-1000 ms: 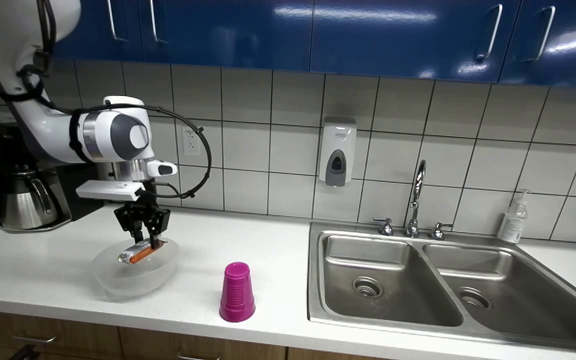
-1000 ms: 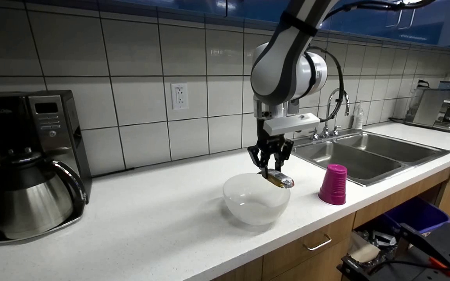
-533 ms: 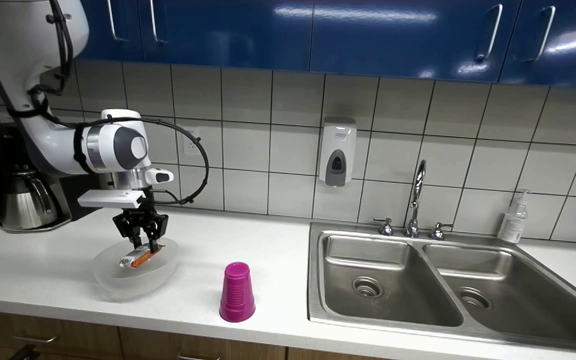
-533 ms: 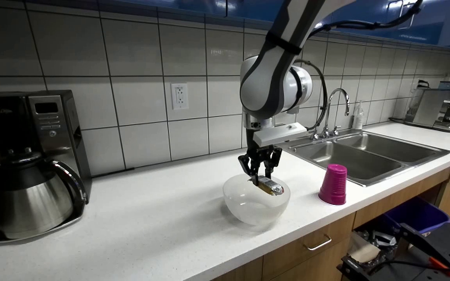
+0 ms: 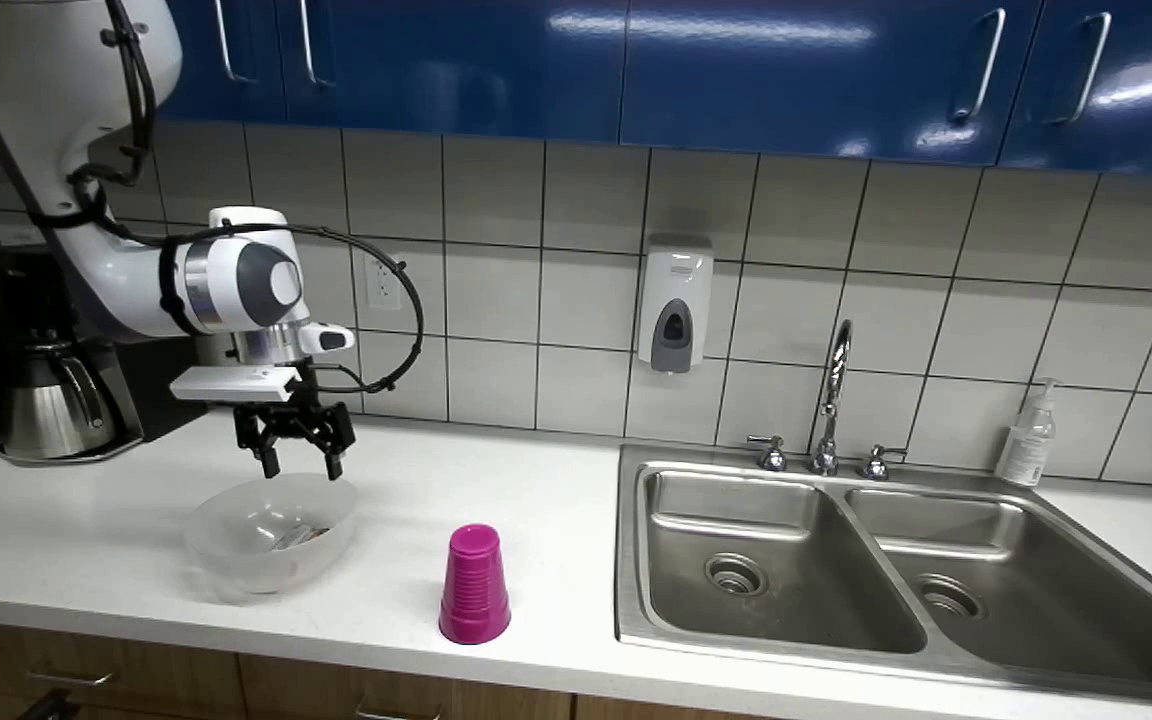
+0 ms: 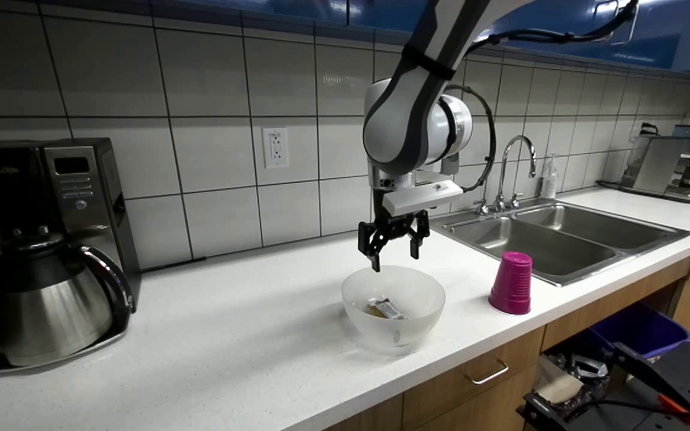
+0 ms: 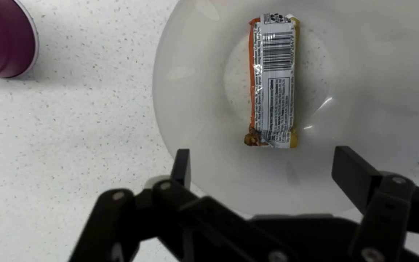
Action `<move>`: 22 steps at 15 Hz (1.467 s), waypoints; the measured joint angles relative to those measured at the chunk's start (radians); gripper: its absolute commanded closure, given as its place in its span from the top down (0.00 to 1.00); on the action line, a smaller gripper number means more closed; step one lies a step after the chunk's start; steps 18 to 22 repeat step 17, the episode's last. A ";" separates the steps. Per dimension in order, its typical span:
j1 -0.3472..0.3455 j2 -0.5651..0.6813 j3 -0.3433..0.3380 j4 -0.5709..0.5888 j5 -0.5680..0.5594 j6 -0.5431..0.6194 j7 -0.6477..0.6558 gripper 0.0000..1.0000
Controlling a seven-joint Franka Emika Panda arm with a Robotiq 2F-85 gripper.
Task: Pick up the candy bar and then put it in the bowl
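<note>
Inside the whitish, see-through bowl (image 7: 191, 94) lies the candy bar (image 7: 275, 80), flat on the bottom with its silver barcode side up and orange and yellow edges showing. Both exterior views show it there too, the candy bar (image 6: 388, 309) partly blurred by the bowl's wall. My gripper (image 6: 395, 261) hovers just above the bowl's rim, its fingers spread wide with nothing between them. In the wrist view the fingertips (image 7: 355, 174) stand apart over the near part of the bowl, and the bar lies beyond them, untouched.
An upside-down magenta cup (image 5: 474, 590) stands on the counter between the bowl and the double sink (image 5: 786, 560). A coffee maker (image 6: 51, 251) with its steel carafe sits on the bowl's opposite side. The counter's front edge (image 6: 375, 395) runs close by the bowl.
The gripper came down towards the bowl with the candy bar held, then opened. The bar dropped to the bowl's bottom, and the arm has risen slightly.
</note>
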 measured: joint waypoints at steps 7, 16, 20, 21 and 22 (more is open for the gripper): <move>-0.007 -0.147 -0.029 -0.075 0.000 -0.042 0.003 1.00; -0.017 -0.417 0.006 -0.264 -0.023 -0.149 0.079 1.00; -0.022 -0.435 0.014 -0.277 -0.023 -0.153 0.081 1.00; -0.022 -0.435 0.014 -0.277 -0.023 -0.153 0.081 1.00; -0.022 -0.435 0.014 -0.277 -0.023 -0.153 0.081 1.00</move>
